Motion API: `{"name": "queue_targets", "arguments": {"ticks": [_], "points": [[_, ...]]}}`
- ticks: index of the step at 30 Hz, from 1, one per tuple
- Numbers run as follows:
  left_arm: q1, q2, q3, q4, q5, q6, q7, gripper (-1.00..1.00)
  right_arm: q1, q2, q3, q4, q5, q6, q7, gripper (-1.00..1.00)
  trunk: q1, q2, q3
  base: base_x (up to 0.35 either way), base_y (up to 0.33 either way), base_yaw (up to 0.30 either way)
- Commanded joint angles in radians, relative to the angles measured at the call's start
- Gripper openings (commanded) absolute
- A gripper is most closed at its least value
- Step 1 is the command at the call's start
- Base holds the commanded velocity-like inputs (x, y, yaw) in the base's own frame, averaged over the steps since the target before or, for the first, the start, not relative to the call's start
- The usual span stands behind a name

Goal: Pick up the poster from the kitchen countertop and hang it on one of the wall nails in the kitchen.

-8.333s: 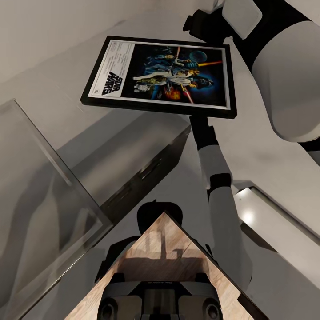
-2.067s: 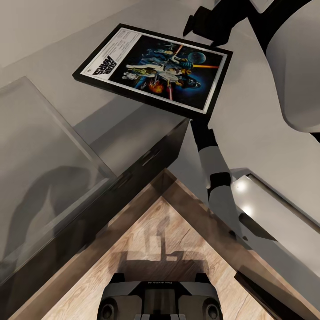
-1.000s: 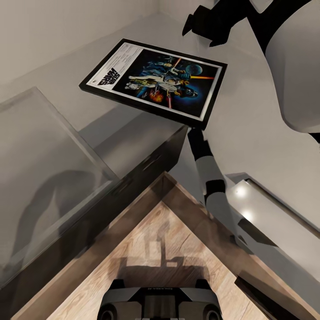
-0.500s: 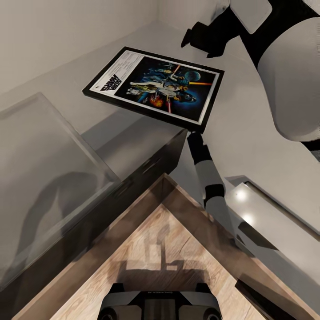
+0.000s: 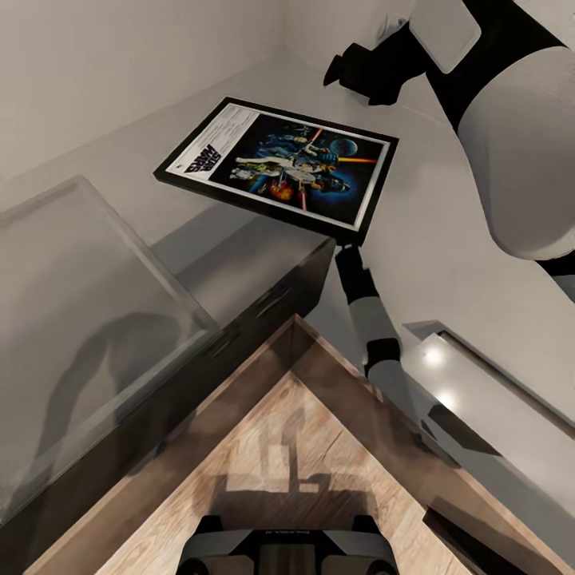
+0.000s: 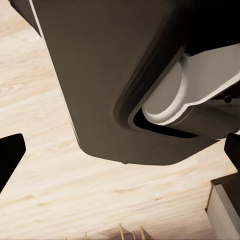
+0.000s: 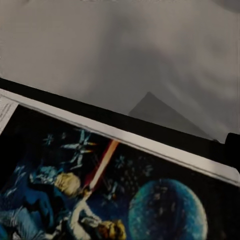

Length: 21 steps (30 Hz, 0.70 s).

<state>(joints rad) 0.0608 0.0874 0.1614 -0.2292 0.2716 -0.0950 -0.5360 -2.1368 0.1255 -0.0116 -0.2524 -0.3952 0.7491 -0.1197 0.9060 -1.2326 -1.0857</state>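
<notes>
Black-framed poster (image 5: 278,165) lying on the light grey countertop (image 5: 447,224) and close to the corner where two pale walls (image 5: 120,56) meet. White title strip toward the left wall, blue-black artwork across the rest. Not held; at the near right corner, a thin white-and-black reflection of the robot's arm (image 5: 369,319) meets the frame. Close-up of the poster (image 7: 100,190) from the right wrist, with grey countertop behind its frame edge. Right gripper (image 5: 359,68) dark, beyond the poster's far edge; finger spread unclear. Below: a glass panel (image 5: 88,303) at left, dark cabinet fronts (image 5: 263,303), a steel sink (image 5: 487,391) at right, wood floor (image 5: 287,447) — all crowding the corner. From the left wrist, dark robot housing (image 6: 115,75) over pale wood floor.
</notes>
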Motion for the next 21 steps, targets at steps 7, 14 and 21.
{"name": "queue_targets", "arguments": {"ticks": [7, 14, 21], "points": [[0.001, 0.0, 0.002, -0.001, 0.003, 0.0, -0.004, 1.0, 0.011, 0.0, -0.001, 0.006, -0.01, 0.001, -0.009, 1.0, 0.0, 0.0, 0.011, 0.0, 0.0, 0.0], [0.001, 0.0, 0.002, -0.001, 0.003, 0.0, -0.004, 1.0, 0.067, -0.001, -0.001, 0.006, -0.01, -0.002, -0.007, 1.0, 0.0, 0.0, 0.013, 0.0, 0.0, 0.0], [0.001, -0.017, 0.006, 0.001, 0.003, 0.0, -0.003, 1.0, 0.035, 0.018, 0.027, 0.014, 0.019, 0.031, -0.008, 1.0, 0.0, 0.0, 0.013, 0.0, 0.0, 0.0]]}}
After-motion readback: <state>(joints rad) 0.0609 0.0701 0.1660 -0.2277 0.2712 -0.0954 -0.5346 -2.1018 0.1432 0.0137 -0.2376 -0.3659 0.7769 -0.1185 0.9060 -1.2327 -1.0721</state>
